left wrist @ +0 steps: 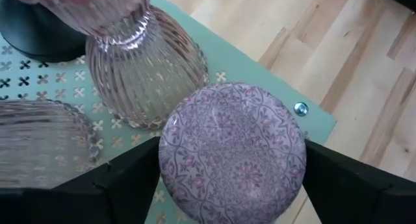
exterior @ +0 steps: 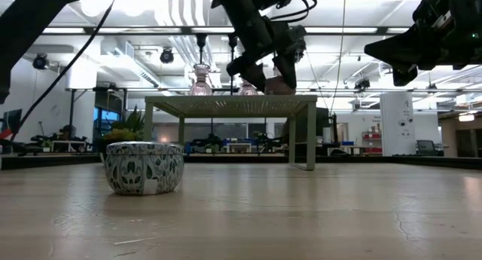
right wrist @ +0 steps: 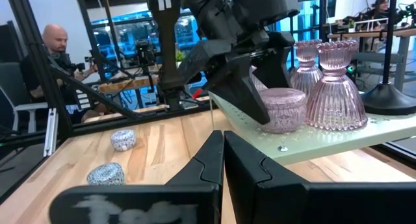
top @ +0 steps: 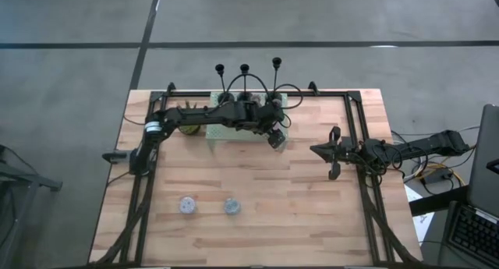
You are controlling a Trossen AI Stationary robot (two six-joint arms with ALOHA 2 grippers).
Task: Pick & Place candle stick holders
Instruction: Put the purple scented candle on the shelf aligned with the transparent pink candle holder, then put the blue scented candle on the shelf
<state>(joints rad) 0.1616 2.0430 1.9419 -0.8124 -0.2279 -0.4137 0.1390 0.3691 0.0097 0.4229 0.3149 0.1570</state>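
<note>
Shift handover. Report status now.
Left gripper astride pink patterned holder on mint shelf. Right gripper parked, shut. Ribbed pink holders crowd close.

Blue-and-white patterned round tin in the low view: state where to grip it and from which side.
Grip the blue-and-white patterned round tin across its straight side wall, coming down from above. It stands upright on the wooden table, low and wide, so fingers should straddle it. The left gripper straddles a pink patterned round tin. The right gripper hangs free.

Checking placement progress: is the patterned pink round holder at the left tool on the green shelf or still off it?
On it: the holder rests on the shelf, between the left tool fingers.
</note>
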